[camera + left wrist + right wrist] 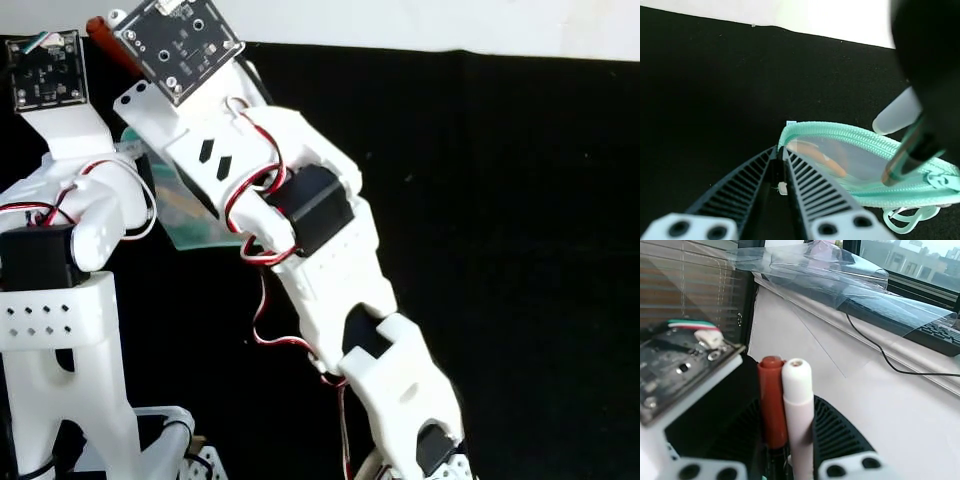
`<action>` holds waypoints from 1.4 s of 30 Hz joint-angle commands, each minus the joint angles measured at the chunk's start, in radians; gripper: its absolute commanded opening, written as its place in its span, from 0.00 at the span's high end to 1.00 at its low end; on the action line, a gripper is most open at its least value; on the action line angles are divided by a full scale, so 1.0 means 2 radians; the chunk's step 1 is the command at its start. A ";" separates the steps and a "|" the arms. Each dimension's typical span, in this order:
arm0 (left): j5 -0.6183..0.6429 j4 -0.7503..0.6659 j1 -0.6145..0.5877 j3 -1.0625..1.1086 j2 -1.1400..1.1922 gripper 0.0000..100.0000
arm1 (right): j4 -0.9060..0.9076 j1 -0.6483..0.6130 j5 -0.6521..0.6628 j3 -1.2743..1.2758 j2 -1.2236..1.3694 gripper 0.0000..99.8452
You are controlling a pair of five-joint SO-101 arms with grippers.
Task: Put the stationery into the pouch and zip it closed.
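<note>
The left gripper [780, 150] was clamped on the rim of the open pouch [850, 155]. The right gripper [787, 450] pinched a red pen [772, 405] and a white pen [799, 410] together. From overhead, the pouch sat at ten o'clock.

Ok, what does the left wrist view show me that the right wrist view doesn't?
Left wrist only: the left gripper shut on one end of the mint pouch, with something orange inside it. Right wrist only: the right gripper clamping a red pen, with a keyboard far behind. Both: apparently the same white pen, blurred in the left wrist view, close to the pouch's zip.
</note>
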 commanded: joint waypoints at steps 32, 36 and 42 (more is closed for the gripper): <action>-0.002 -0.001 0.007 0.007 0.023 0.99 | 0.089 -0.082 0.034 -0.056 -0.053 0.99; -0.002 -0.001 0.007 0.007 0.023 0.99 | 0.086 -0.082 0.047 -0.056 -0.054 0.99; -0.002 -0.001 0.007 0.007 0.023 0.99 | 0.090 -0.082 0.049 -0.056 -0.054 0.99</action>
